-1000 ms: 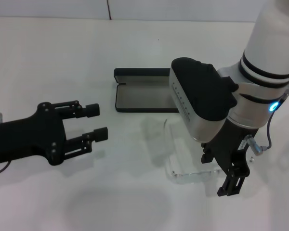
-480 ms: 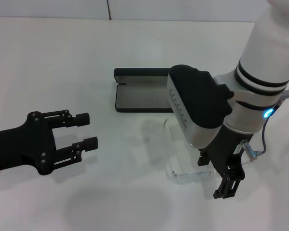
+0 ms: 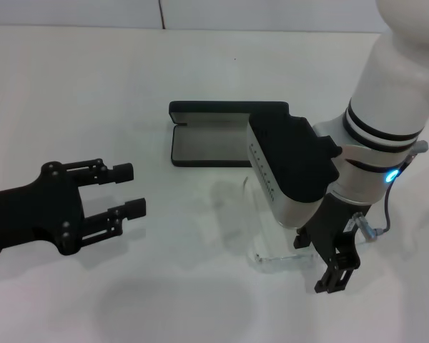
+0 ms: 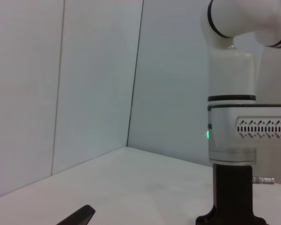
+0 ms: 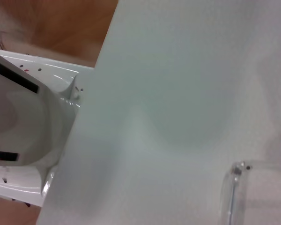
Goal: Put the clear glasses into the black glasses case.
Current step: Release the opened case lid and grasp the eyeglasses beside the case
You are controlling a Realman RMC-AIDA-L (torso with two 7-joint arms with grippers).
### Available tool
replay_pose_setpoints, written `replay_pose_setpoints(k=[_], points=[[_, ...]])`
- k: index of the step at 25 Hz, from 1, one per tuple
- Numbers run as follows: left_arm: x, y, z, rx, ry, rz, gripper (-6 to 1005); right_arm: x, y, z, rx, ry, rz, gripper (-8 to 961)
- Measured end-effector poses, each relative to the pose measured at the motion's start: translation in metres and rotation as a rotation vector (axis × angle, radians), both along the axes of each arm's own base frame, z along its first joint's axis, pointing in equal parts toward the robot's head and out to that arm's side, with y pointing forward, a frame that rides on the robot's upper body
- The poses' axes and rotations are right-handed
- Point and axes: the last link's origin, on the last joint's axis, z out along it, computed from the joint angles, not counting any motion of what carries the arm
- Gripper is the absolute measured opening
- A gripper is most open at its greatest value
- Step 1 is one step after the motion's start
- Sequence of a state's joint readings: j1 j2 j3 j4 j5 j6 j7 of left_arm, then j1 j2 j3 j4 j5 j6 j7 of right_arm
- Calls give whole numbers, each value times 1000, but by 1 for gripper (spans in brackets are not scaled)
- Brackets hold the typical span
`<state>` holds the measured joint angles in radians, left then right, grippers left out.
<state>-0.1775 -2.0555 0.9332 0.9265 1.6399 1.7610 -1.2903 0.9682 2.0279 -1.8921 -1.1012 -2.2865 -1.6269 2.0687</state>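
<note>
On white table, near front: glasses lain just before open case. Right gripper lowered at glasses' right end; fingers open. Left gripper held spread, well apart to left.

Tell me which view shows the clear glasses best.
The head view: the clear glasses lie on the table beside the right gripper, front and one arm visible. The right wrist view catches only an end piece; the left wrist view shows none.

You see the right arm hiding the case's right end and part of the glasses.
</note>
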Motion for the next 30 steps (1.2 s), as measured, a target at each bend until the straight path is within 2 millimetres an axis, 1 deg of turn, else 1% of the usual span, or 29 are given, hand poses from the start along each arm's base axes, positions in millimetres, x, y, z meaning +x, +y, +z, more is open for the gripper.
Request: replay_pose_setpoints(k=[4, 9, 23, 28, 30], points=[[0, 1, 1, 9, -4, 2, 534, 2, 2, 0, 8, -11, 4, 733], [1, 1, 1, 10, -5, 2, 534, 5, 4, 0, 15, -24, 1, 523], [1, 2, 1, 21, -2, -9, 533, 4, 2, -3, 13, -16, 28, 360], [1, 2, 1, 23, -4, -9, 533, 6, 3, -3, 21, -28, 47, 146], [0, 2, 2, 30, -5, -4, 533, 6, 2, -2, 27, -26, 51, 135]])
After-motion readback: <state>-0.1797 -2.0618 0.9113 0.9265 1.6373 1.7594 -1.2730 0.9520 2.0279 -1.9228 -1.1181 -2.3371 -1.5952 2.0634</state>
